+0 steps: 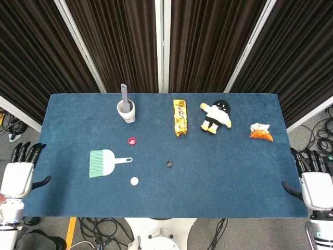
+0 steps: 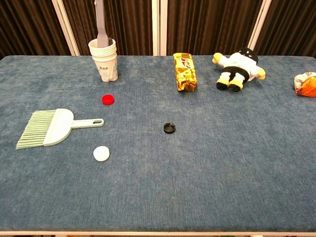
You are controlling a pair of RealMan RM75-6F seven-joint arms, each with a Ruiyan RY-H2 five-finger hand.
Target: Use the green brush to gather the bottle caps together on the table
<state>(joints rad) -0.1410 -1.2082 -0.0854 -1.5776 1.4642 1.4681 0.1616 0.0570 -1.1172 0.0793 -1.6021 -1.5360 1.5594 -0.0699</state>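
Left hand (image 1: 17,177) and right hand (image 1: 316,186) hover empty, fingers spread.

Left hand (image 1: 18,174): boxy white plastic palm shell showing, slim black fingers (image 1: 27,152) and black thumb projecting from it, white cylindrical wrist segment trailing below. Right hand (image 1: 316,185): showing matching white palm block, black fingers (image 1: 308,159), black thumb, white wrist housing beneath.
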